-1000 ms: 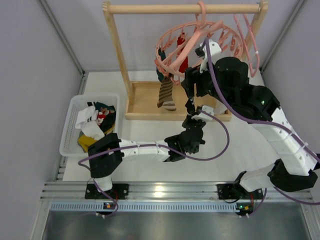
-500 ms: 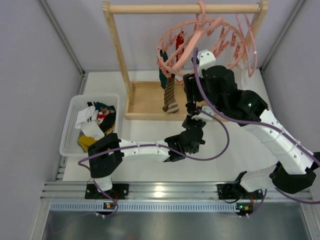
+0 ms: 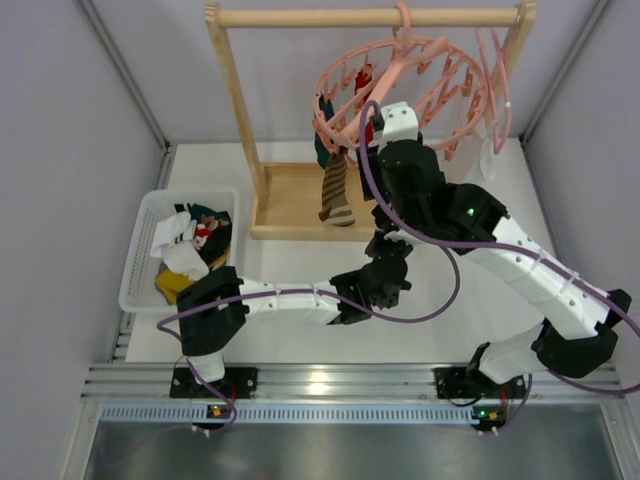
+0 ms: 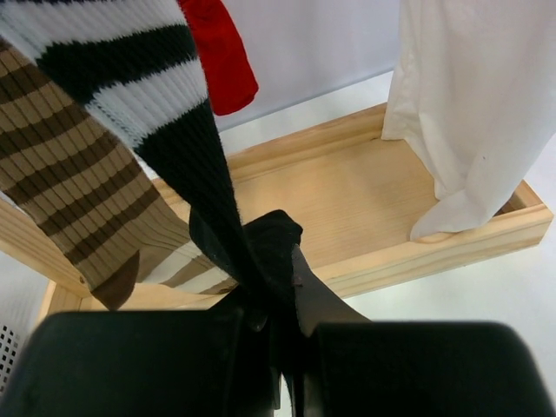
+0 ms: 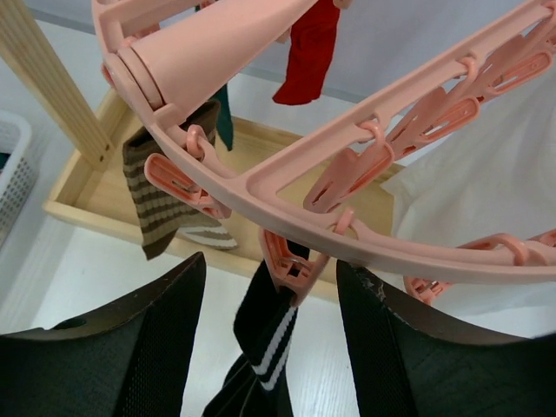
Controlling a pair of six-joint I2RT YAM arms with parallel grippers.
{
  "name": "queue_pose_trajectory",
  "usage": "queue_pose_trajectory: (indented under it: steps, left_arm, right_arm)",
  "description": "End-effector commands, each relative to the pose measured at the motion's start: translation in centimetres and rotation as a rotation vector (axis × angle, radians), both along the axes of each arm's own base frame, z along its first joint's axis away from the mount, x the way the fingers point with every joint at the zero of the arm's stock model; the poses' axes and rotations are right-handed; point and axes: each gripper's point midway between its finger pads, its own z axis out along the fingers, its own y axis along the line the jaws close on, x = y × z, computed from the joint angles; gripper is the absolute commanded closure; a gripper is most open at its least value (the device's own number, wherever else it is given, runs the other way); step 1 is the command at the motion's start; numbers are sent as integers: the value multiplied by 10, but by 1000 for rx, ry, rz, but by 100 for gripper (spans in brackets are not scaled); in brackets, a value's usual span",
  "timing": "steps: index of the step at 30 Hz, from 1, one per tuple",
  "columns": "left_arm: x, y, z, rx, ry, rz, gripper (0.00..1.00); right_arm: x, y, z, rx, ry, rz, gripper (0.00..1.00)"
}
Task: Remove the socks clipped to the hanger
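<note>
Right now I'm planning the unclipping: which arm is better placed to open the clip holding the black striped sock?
Right, probably. The right gripper, open, frames that clip on the round hanger. The left gripper is shut on the lower end of the black striped sock, below the clip.

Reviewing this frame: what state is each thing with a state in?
left gripper: shut on the black striped sock
right gripper: open, under the hanger
black striped sock: clipped, lower end pinched
brown striped sock: clipped, hanging free
red sock: hanging free
hanger: hooked on the rack bar
basket: holds small fabric items
</note>
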Motion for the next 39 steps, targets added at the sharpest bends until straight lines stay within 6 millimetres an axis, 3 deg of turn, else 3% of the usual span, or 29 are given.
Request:
queue_pose_trajectory:
  steps: [1, 15, 25, 29, 34, 39]
  left_arm:
    - [-5, -11, 18, -42, -20, -12, 100]
    - [-10, -20, 20, -54, -22, -43, 100]
    - [-11, -25, 17, -59, -18, -54, 100]
    - [-11, -25, 14, -54, -16, -51, 100]
    - [-12, -18, 2, -49, -1, -45, 100]
    - [-16, 3, -14, -76, 34, -36, 100]
  right_arm:
    - [8, -1, 15, 3, -63, -105, 40]
    - [17, -10, 14, -70, -150, -268, 44]
    - [19, -7, 14, -70, -167, -268, 65]
    - [18, -6, 14, -71, -171, -266, 84]
    - [15, -3, 16, -38, -171, -229, 89]
    - [12, 5, 17, 20, -162, -149, 85]
